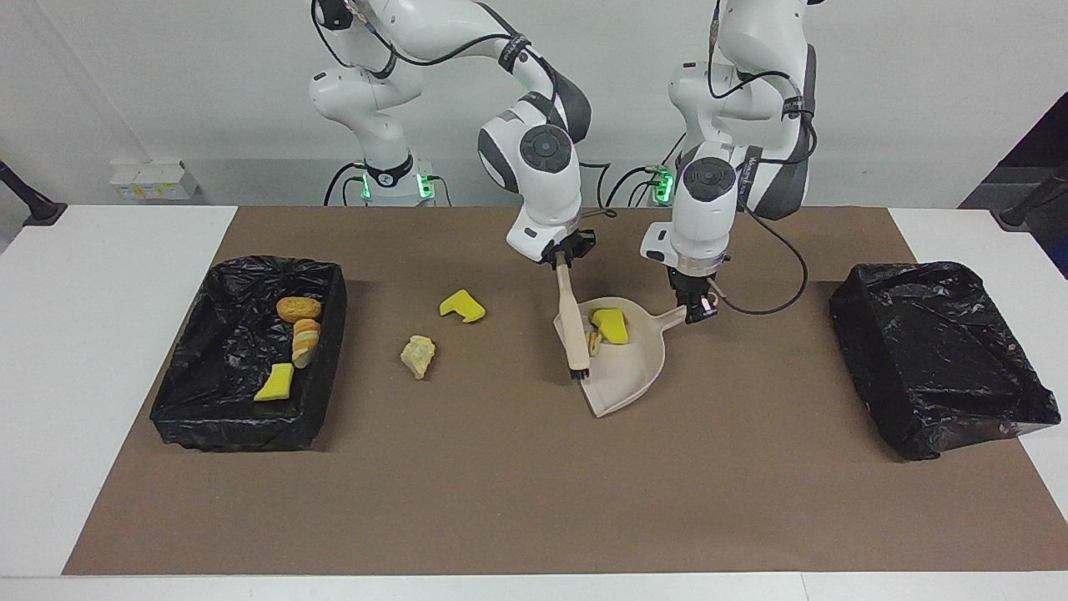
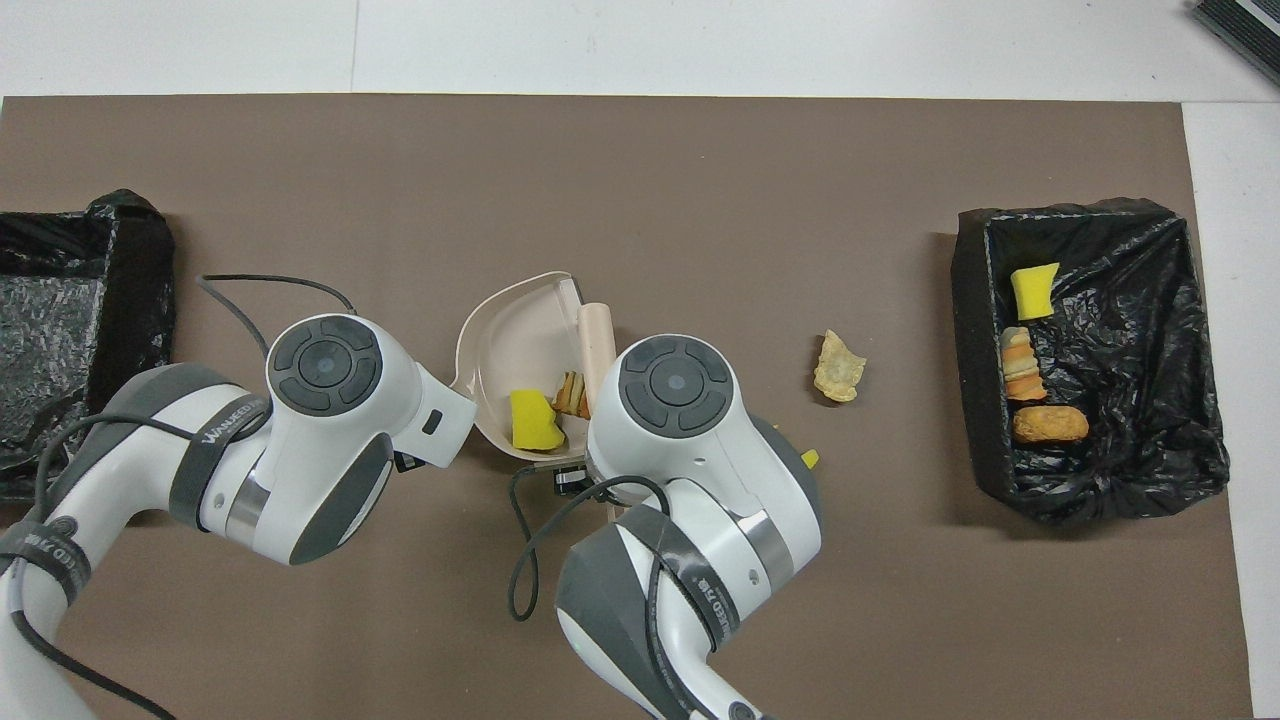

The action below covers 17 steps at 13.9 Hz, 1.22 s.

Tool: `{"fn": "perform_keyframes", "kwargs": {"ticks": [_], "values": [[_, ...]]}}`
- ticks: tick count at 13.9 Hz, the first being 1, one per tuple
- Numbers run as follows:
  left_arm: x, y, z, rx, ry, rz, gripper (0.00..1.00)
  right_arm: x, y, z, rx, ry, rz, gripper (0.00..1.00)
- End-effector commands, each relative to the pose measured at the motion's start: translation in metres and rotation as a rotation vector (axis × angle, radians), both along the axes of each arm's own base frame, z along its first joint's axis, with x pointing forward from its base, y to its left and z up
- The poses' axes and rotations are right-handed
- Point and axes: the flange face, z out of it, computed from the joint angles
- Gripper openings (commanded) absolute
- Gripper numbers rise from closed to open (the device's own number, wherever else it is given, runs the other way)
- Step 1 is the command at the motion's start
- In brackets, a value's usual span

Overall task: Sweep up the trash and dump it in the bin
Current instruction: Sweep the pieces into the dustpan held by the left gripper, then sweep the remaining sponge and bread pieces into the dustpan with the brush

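Resting in the smooth beige dustpan (image 1: 627,367), a spongy yellow chunk (image 1: 612,324) is flanked by the brush (image 1: 572,321) (pinched by the right hand (image 1: 567,250)) and the handle-clamping left hand (image 1: 695,307).

bin liners (image 1: 250,351): glossy crinkled black plastic | dustpan (image 1: 626,367): smooth matt beige plastic | counter mat (image 1: 517,484): matt brown paper | sponge chunks (image 1: 461,305): porous yellow foam

Seven trash bits (image 1: 461,305), two bins (image 1: 250,355).
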Motion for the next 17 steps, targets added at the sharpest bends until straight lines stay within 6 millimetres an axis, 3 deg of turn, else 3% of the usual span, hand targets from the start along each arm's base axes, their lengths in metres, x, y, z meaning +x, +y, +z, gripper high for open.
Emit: {"fn": "perform_keyframes", "kwargs": {"ticks": [1, 5, 7, 8, 10, 14, 16, 17], "values": [[-0.005, 0.000, -0.004, 0.003, -0.010, -0.071, 0.00, 0.013, -0.039, 0.045, 0.034, -0.036, -0.061, 0.00], [-0.007, -0.010, 0.000, 0.005, -0.006, -0.121, 0.00, 0.014, -0.065, 0.055, 0.013, -0.013, -0.050, 0.00], [-0.016, -0.037, 0.009, 0.017, 0.005, -0.165, 0.00, 0.017, -0.085, 0.057, -0.006, -0.022, -0.079, 0.00], [-0.018, -0.039, 0.008, 0.020, 0.011, -0.168, 0.00, 0.023, -0.106, 0.059, -0.012, -0.023, -0.111, 0.00], [-0.029, -0.053, 0.010, 0.031, 0.024, -0.192, 0.00, 0.014, -0.145, 0.053, -0.038, -0.006, -0.140, 0.00], [-0.052, -0.076, 0.013, 0.051, 0.023, -0.105, 0.00, 0.004, -0.264, 0.011, -0.049, -0.005, -0.148, 0.00], [-0.061, -0.082, 0.013, 0.056, 0.016, -0.046, 0.00, 0.006, -0.307, -0.004, -0.035, -0.038, -0.125, 0.00], [-0.064, -0.083, 0.014, 0.063, 0.019, -0.040, 0.00, 0.007, -0.314, -0.007, -0.043, -0.037, -0.123, 0.00]]}}
